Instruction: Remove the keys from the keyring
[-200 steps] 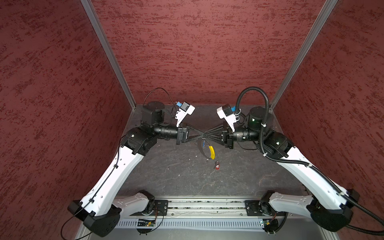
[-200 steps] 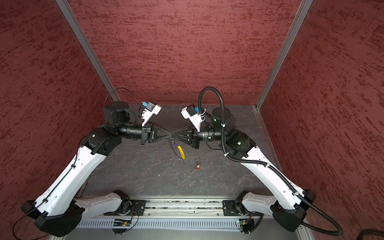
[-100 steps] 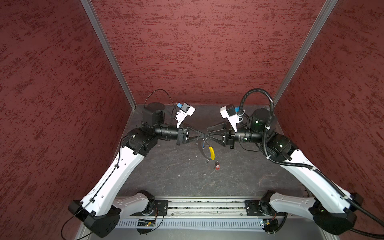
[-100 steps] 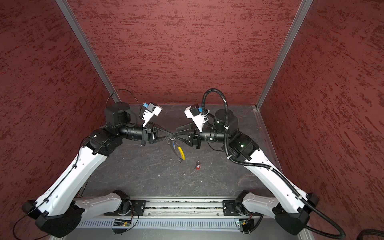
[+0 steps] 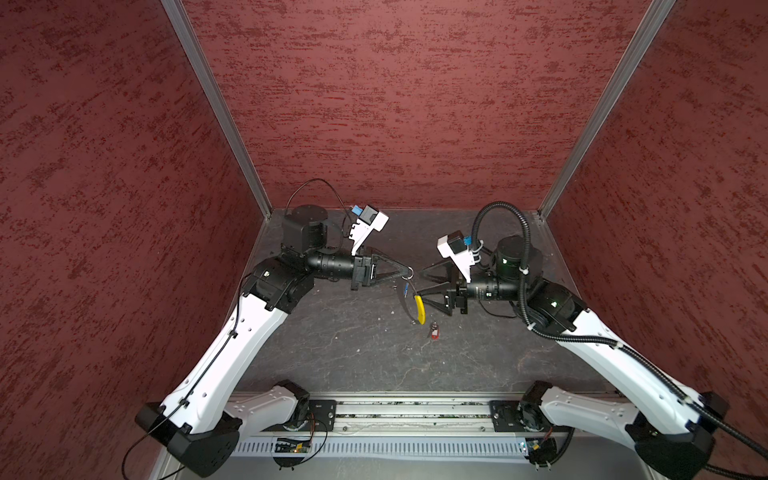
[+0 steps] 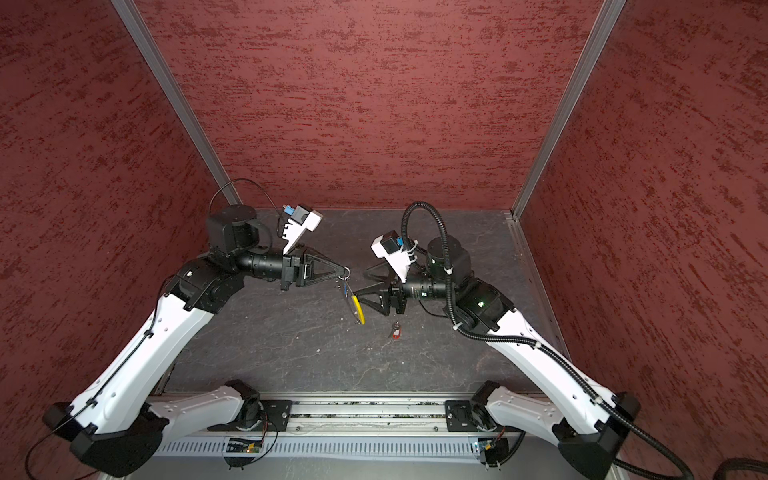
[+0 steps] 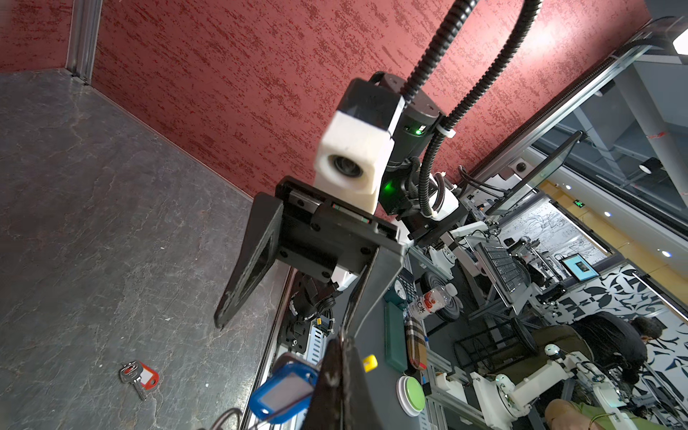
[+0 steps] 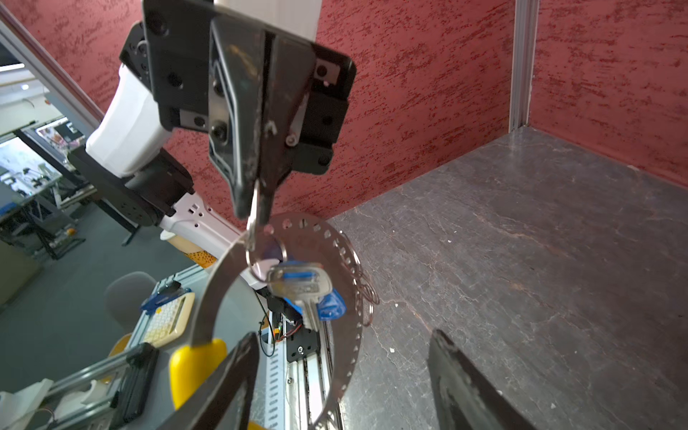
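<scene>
1. We see two robot arms meeting over a dark table [image 5: 332, 353] inside red walls.
2. The left gripper [image 5: 405, 272] is pinched fully closed on a small silver ring [image 8: 253, 219], held up above the table. Both top views and the right wrist view show this grip.
3. From that ring hangs the keyring [image 8: 214, 290], a curved metal band dotted with holes. Its yellow section [image 5: 419, 309] is at the low end.
4. The blue-tagged key [image 8: 298, 284] dangles on a ring within the band's curve, so it is not yet off.
5. The red-tagged key [image 5: 434, 332] lies flat on the table, apart from the keyring and near the right gripper.
6. The right gripper [image 5: 419, 282] has its jaws spread wide and grips nothing. One fingertip sits just beside the yellow section; we cannot tell whether they touch.
7. We judge that one key is freed and the blue-tagged one is the step in hand.
8. The next move likely calls for the right gripper to close on the blue-tagged key or its ring. It would then work it along and off while the left gripper holds steady. The ring is thin and swings freely, so the aim must be careful.
</scene>
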